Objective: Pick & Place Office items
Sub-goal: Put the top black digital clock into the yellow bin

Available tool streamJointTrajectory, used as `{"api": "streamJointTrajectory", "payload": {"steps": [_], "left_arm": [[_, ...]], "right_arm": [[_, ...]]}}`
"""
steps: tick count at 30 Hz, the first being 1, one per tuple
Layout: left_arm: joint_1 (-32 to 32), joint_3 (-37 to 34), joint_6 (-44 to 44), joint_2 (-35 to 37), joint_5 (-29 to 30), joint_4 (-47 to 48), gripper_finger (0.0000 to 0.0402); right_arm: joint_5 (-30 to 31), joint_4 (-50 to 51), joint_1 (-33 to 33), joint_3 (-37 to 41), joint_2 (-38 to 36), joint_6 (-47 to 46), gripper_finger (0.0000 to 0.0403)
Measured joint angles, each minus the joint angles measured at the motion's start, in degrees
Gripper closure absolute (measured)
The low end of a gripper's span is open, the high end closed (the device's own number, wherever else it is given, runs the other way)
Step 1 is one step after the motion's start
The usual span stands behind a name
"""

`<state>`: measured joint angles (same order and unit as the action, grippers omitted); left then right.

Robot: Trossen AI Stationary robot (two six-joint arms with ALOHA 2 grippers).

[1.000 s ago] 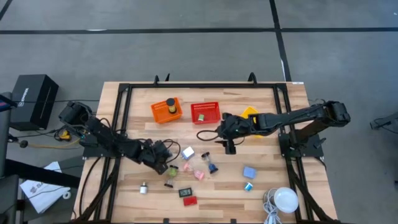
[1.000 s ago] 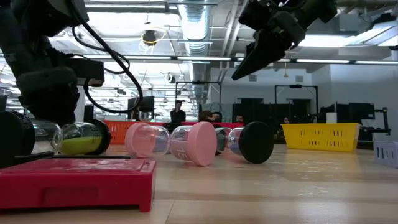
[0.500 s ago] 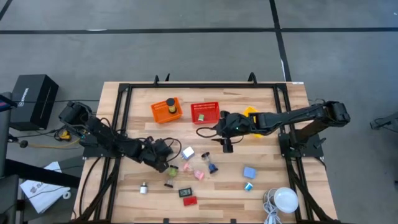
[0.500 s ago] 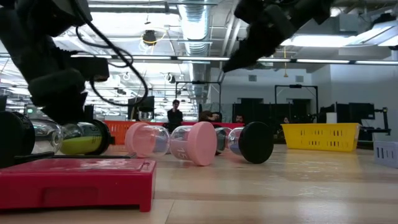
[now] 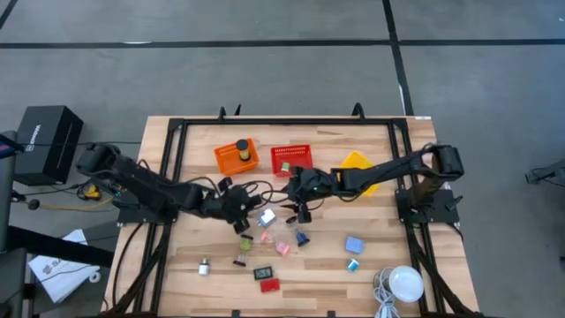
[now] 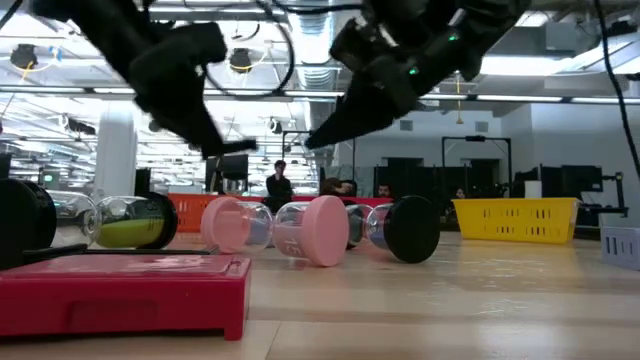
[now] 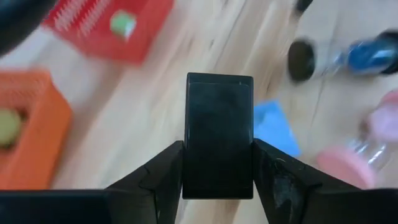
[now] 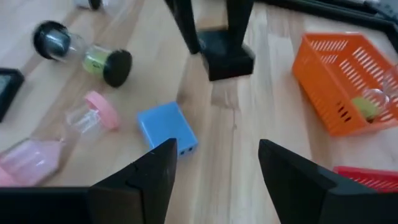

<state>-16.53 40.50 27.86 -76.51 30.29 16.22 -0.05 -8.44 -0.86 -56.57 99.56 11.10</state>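
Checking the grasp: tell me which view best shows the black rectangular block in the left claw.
The left wrist view: the black rectangular block fills the centre, pinched in the left claw. The right wrist view shows it smaller, farther off. In the high and low views it cannot be made out.

A black block (image 7: 219, 134) stands upright, clamped in the left pincer (image 7: 217, 168) above the worktop's middle. Below it lie a blue block (image 8: 166, 128), clear vials with pink caps (image 6: 300, 231) on their sides, and a flat red rectangle (image 6: 120, 290) at the near edge.
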Motion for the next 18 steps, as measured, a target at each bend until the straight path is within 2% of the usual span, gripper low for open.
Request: {"api": "streamJointTrajectory", "payload": {"steps": [7, 12, 18], "left_arm": [[1.18, 0.12, -10.83, 1.3, -0.07, -5.68, 0.0244], [1.25, 0.1, -11.56, 1.08, -0.06, -6.1, 0.0229], [1.31, 0.08, -12.57, 1.05, 0.19, -6.89, 0.0242]], "right_arm": [[0.04, -1.32, 1.33, -6.57, 5.63, 2.96, 0.0169], [0.0, -1.27, 0.79, -8.0, 5.68, 4.97, 0.0163], [-2.15, -3.04, -0.28, -7.9, 5.06, 7.33, 0.0162]]}}
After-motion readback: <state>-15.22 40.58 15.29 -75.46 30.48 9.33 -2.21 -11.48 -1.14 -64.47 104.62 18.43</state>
